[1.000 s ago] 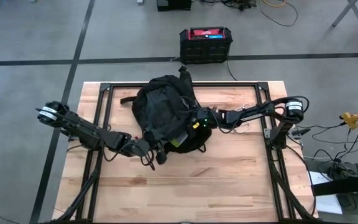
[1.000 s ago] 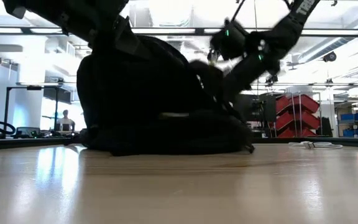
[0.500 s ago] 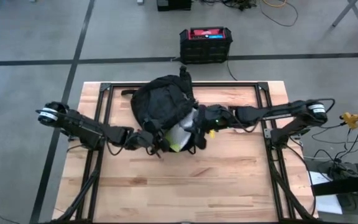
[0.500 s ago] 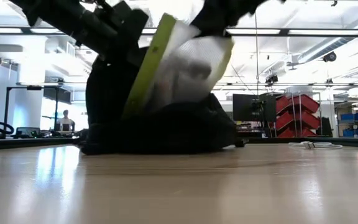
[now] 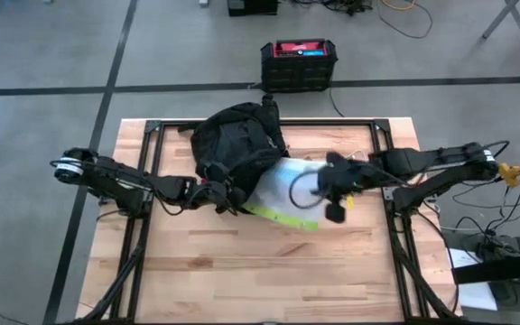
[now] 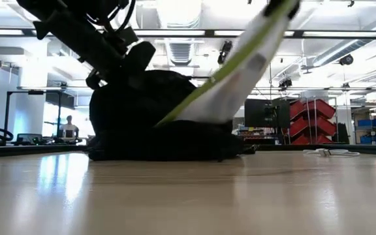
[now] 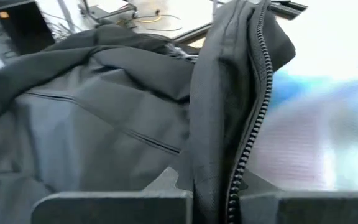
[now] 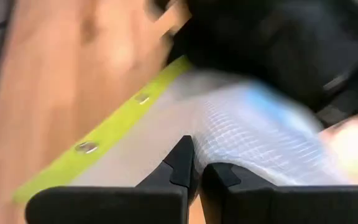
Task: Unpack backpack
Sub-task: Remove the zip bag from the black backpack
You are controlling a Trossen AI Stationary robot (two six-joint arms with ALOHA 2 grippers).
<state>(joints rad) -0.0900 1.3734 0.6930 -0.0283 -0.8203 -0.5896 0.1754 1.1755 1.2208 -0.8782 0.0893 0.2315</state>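
Observation:
The black backpack [image 5: 237, 144] lies on the wooden table toward its far edge, its opening turned to the table's right. A white mesh pouch [image 5: 278, 185] with a lime-green edge [image 5: 283, 217] sticks out of that opening. In the low view the pouch [image 6: 240, 72] slants upward out of the backpack [image 6: 129, 117]. My left gripper [image 5: 224, 194] is shut on the backpack at its near side. My right gripper [image 5: 317, 183] is shut on the pouch, to the right of the backpack. My left gripper [image 7: 216, 199] pinches the backpack's zip edge [image 7: 232, 165] at the opening between its two fingers, coming slanted downward from the table's left. The fabric stands up between the fingers; the rest of the backpack rests on the table. My right gripper [image 8: 197, 177] pinches the pouch's white mesh face [image 8: 207, 149] between its two fingers, beside the lime-green edge [image 8: 110, 134]. It comes from the table's right. The pouch is tilted, its held end raised and its other end inside the backpack.
A black-and-red hard box [image 5: 298, 63] stands on the floor beyond the table's far edge. Black frame rails [image 5: 152, 162] run along the table's left and right sides. Bare wood [image 5: 269, 271] lies toward the near edge. Cables [image 5: 463, 190] trail at the right.
My right gripper has gone toward the table's right edge and up, drawing the white and green pouch out of the backpack's opening. My left gripper has kept hold of the zip edge and shifted slightly toward the far edge. The backpack has slid a little toward the far edge.

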